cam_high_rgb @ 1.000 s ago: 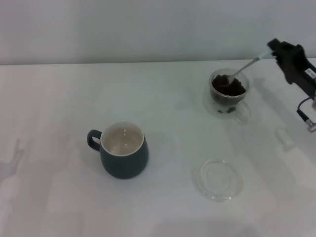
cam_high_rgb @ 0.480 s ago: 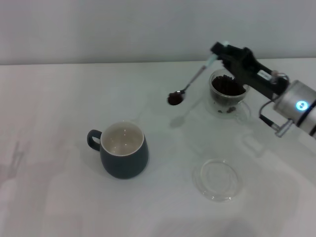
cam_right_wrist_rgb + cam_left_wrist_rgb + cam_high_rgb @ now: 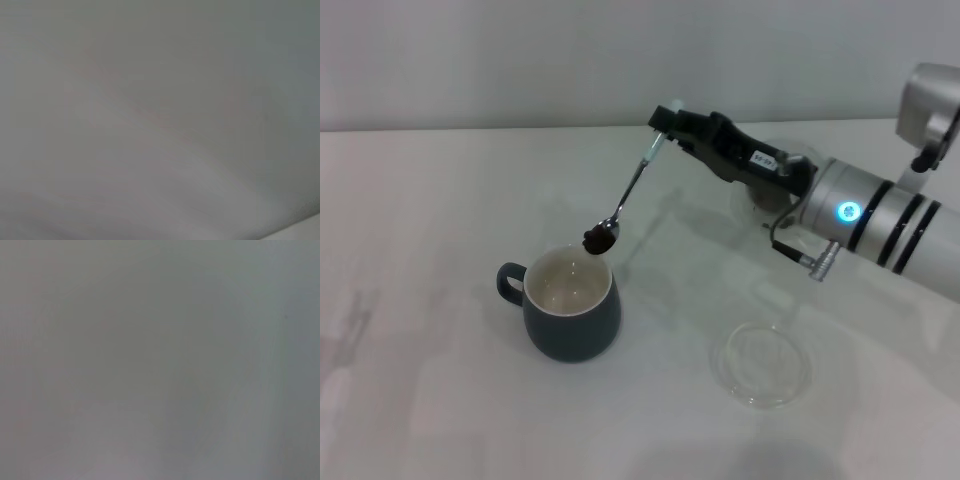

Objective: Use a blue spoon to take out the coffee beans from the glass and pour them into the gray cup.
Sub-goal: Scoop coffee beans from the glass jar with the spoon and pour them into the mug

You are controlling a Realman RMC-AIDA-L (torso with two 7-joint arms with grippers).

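right hand (image 3: 665, 125) grasping blue spoon (image 3: 628, 195) | coffee beans (image 3: 598, 239) over gray cup (image 3: 571, 303) | wrist views blank

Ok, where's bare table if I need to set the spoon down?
Bare white table lies left of the dark blue-gray ceramic cup, and between it and the flat clear glass saucer. The right gripper holds the blue-handled spoon over the cup.

The right arm (image 3: 860, 215) hides most of the glass (image 3: 790, 160); both wrist views show only blur
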